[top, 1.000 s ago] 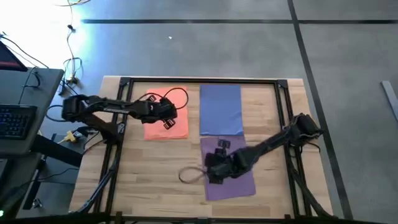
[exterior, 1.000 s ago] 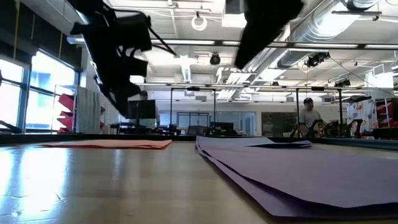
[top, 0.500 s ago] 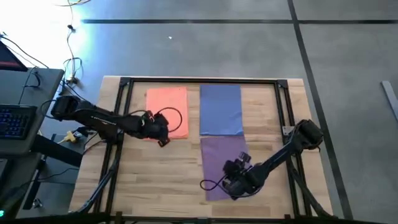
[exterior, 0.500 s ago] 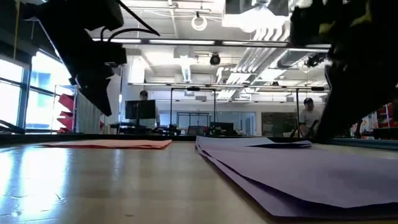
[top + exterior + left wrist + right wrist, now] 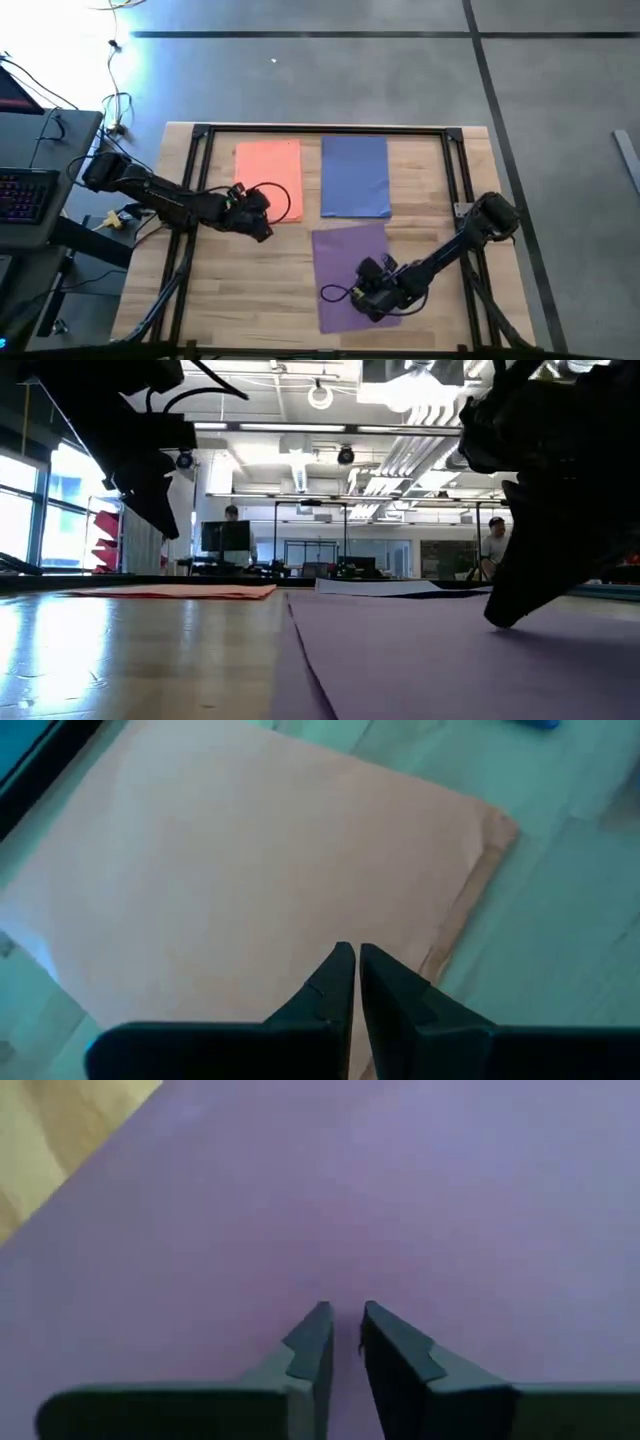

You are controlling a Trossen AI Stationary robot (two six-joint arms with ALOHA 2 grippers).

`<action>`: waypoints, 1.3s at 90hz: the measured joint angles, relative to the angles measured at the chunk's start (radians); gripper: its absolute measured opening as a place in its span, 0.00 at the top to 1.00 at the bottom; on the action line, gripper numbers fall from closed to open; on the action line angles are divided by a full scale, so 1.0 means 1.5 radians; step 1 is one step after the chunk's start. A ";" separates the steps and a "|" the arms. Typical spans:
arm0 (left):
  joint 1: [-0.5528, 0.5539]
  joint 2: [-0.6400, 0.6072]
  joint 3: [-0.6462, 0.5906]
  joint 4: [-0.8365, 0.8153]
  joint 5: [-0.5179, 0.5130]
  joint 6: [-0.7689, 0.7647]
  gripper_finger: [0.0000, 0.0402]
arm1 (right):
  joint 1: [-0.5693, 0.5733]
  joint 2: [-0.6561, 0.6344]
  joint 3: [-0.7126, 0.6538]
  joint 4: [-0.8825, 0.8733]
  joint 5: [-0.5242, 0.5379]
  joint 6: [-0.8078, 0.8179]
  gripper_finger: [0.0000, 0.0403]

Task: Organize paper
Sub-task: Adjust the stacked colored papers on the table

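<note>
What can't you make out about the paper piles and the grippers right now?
- Sheet count in the orange pile, blue pile and purple pile: edges too thin in every view.
- Purple pile under the right gripper: covered by the arm, high view.
- Left gripper: contact with the orange edge unclear.

Two slim, dark, jointed robot arms, each carrying a loose loop of black cable near the wrist. The left gripper (image 5: 350,965) and right gripper (image 5: 342,1325) both end in paired matte charcoal fingers with stepped, tapering tips on a broad base.
</note>
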State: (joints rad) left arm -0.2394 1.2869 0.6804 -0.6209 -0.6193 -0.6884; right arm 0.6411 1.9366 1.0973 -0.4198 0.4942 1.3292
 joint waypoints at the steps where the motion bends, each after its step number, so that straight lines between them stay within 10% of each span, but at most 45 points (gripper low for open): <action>1: 0.000 0.000 0.000 0.000 0.000 0.000 1.00 | 0.000 0.000 0.000 0.000 0.001 0.002 0.92; 40: 0.000 0.000 0.000 0.001 -0.009 0.000 1.00 | 0.000 0.028 0.003 0.016 0.054 0.102 0.94; 90: -0.012 -0.001 0.001 0.001 -0.009 0.000 1.00 | 0.049 -0.033 0.151 -0.309 0.137 0.091 0.94; 117: -0.035 0.003 0.001 0.080 0.071 0.028 1.00 | 0.064 -0.075 0.091 -0.426 -0.094 0.081 0.97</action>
State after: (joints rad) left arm -0.2923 1.2907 0.6812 -0.5003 -0.5131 -0.6456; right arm 0.7376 1.8240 1.2333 -1.0587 0.3530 1.4500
